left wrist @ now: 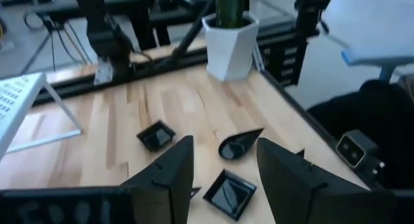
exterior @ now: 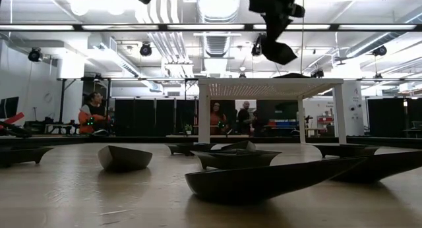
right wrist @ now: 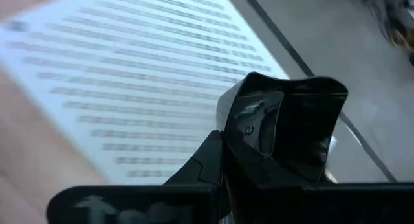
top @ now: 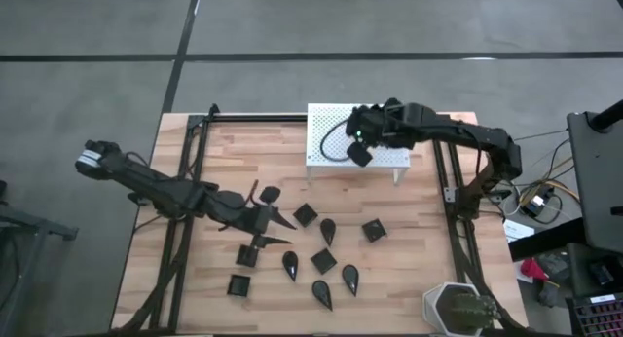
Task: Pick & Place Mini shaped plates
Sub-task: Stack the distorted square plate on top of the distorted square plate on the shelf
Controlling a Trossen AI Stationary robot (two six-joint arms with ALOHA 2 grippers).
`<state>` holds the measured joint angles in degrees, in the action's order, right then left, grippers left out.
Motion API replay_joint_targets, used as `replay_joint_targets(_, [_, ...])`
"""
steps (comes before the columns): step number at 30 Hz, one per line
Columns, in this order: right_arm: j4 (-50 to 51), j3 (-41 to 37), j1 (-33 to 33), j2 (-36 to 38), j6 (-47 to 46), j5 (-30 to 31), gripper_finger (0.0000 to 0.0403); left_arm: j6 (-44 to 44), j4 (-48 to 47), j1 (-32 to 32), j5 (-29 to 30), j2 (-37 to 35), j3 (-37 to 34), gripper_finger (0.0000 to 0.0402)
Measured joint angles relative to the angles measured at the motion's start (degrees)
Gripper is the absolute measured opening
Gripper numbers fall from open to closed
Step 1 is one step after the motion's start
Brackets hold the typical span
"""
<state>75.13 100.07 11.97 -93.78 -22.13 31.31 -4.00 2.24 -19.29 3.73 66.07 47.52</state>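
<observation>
The right gripper (top: 361,154) is positioned above the white perforated metal stand (top: 326,123) at the far edge of the light wooden table (top: 409,230); its fingers are clamped on one small matte black square plate (right wrist: 284,130), raised clear of the stand top. The left gripper (left wrist: 223,169) is held over the table's left-centre with its fingers partly open and nothing between them. The remaining small matte black plates (top: 324,261), square and teardrop-shaped, are scattered on the table in front of the stand.
</observation>
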Motion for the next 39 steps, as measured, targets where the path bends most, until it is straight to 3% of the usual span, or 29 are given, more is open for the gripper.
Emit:
replay_joint_targets(11, [0.4,0.0,10.1,-0.8,2.4,-3.1,0.0008,1.2,15.9,-0.2,0.0,-3.7,-10.4,0.0163])
replay_joint_targets(39, [2.2,0.0,13.4,-3.9,3.3,-4.3,0.0008,2.4,16.2,-0.3,0.1,-3.9,-11.2,0.0163])
